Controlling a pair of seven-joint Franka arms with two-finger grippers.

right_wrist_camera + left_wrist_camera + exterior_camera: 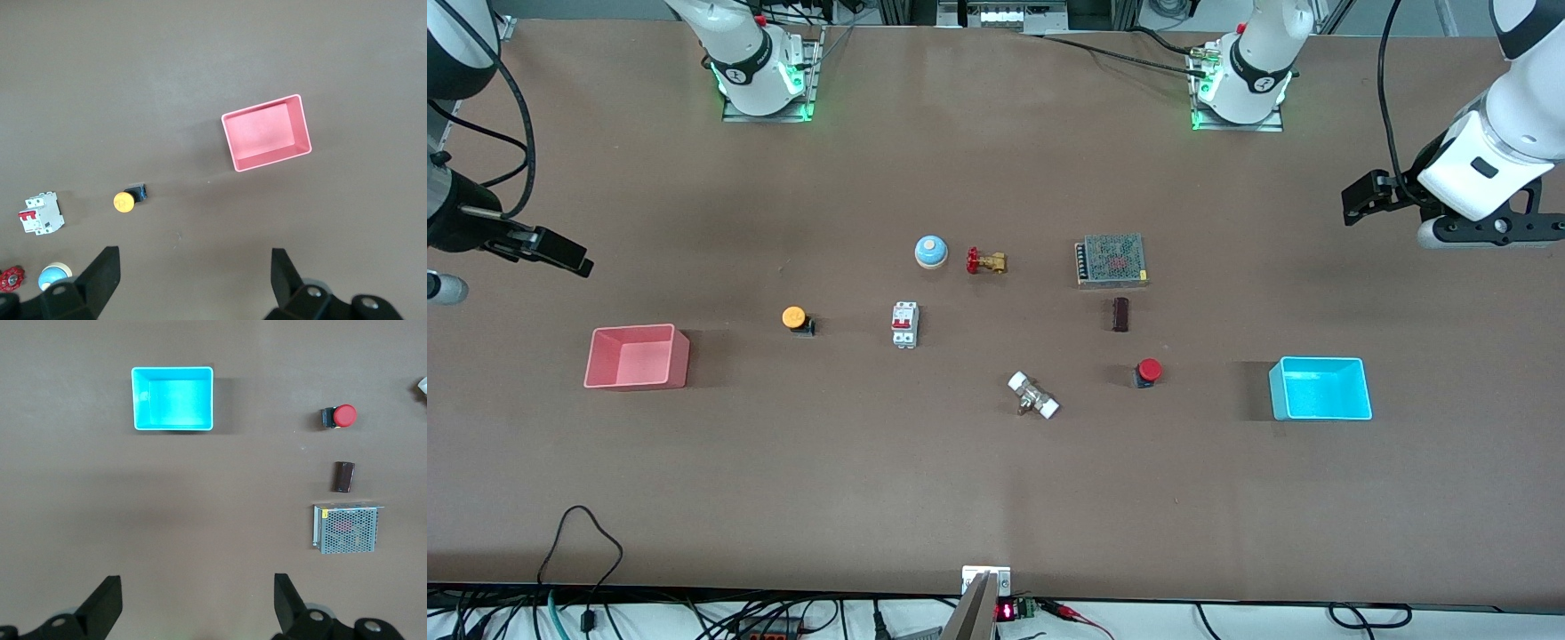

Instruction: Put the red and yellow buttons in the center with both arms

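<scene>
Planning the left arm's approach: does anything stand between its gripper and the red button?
Nothing visible does. The left gripper hangs open over bare table at its end; the cyan bin and dark block lie off that line to the red button.

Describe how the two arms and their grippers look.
Both arms are glossy white with black joint bands and loose black cables; their bases glow green. The left gripper and right gripper are black, each with two flat, wedge-shaped fingers.

High front camera; wrist cameras straight down.
</scene>
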